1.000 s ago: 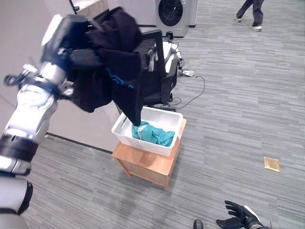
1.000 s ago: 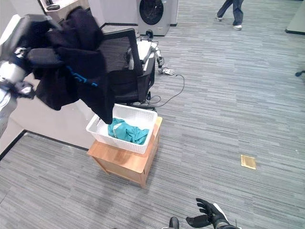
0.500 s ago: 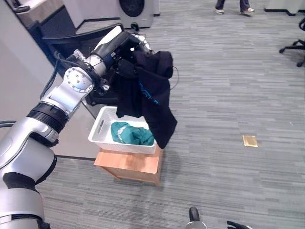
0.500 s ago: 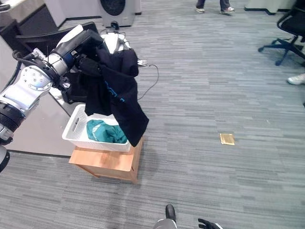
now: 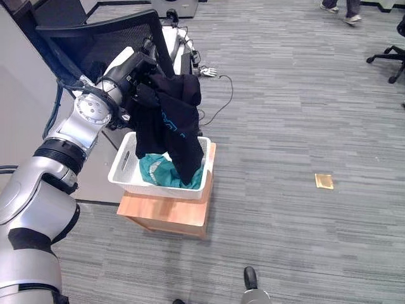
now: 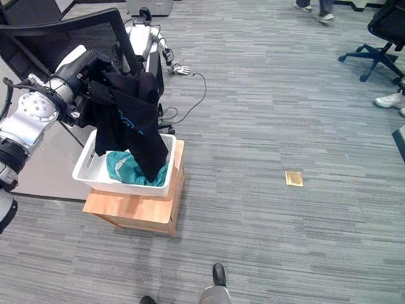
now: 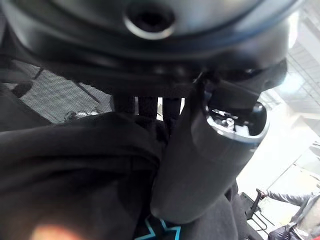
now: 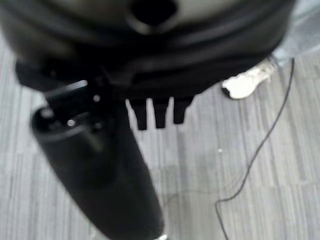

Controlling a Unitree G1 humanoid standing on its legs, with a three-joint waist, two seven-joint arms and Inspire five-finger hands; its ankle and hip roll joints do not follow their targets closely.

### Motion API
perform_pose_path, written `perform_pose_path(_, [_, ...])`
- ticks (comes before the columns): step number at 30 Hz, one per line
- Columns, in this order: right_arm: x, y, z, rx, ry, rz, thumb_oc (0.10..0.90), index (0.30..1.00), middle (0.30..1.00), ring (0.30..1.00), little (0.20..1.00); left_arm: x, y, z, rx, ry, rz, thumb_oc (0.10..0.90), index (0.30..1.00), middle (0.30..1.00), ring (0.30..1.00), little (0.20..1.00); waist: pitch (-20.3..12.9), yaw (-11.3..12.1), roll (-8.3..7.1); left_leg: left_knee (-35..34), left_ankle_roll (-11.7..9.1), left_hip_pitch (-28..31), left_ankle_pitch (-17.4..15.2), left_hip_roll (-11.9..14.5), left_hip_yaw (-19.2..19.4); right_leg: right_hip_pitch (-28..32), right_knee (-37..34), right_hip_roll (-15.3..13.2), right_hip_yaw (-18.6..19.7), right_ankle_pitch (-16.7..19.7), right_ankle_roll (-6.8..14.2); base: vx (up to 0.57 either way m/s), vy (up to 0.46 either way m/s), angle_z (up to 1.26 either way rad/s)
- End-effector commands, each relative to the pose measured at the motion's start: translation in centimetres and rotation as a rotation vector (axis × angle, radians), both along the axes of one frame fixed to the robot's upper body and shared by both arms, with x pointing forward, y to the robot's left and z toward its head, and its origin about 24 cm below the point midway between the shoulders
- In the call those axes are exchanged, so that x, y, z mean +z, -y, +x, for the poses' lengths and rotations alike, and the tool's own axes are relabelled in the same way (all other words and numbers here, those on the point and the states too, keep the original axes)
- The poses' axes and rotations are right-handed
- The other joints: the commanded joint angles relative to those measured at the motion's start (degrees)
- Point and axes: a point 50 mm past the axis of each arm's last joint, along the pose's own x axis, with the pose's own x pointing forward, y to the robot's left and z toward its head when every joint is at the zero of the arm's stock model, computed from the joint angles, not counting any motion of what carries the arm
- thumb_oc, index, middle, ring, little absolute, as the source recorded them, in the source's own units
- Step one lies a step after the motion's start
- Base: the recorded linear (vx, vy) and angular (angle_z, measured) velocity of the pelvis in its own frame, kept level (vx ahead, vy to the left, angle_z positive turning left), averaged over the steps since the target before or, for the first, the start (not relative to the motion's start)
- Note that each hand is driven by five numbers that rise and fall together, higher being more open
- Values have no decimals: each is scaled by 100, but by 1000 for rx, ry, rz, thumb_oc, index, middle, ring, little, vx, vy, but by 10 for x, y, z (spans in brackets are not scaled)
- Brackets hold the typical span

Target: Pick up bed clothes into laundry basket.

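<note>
My left hand is shut on a black garment with blue print, held above a white laundry basket. The garment hangs down from the hand, and its lower end reaches into the basket on top of a teal cloth. In the left wrist view the thumb presses against the black cloth. The basket stands on a low wooden stool. My right hand hangs over the grey carpet with relaxed fingers, holding nothing.
A black mesh office chair stands right behind the basket, with a white panel on the left. A cable and plug lie on the carpet beyond. A tan square lies to the right. Another chair and a person's legs are farther off.
The view has shifted. My left hand has come down and back over the basket, so the garment's lower end now rests inside it instead of hanging past its right edge.
</note>
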Motion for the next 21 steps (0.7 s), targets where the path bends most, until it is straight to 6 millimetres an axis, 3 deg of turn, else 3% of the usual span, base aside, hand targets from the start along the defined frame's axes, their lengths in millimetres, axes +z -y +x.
perform_pose_path(1, [7, 15, -9, -8, -30, -35, 800, 900, 900, 900, 900, 123, -16, -25, 47, 406, -218, 400, 300, 300, 300, 300, -201, 65, -17, 4, -297, 269, -76, 71, -85, 168, 133, 117, -23, 149, 306, 9, 10, 5])
perform_pose_path(8, [8, 9, 20, 71, 74, -23, 800, 900, 900, 900, 900, 102, -32, -20, 121, 345, -233, 400, 300, 300, 300, 300, -16, 47, -143, 4, -313, 137, -30, 134, -48, -41, 197, 182, 81, 154, 277, -12, 0, -1])
perform_pose_path(21, [10, 9, 26, 96, 94, -36, 800, 900, 900, 900, 900, 80, -33, -11, 166, 280, -197, 400, 300, 300, 300, 300, 359, -62, -392, 4, -321, -207, 43, 220, 22, -521, 249, 240, 235, 275, 271, -13, 4, -5])
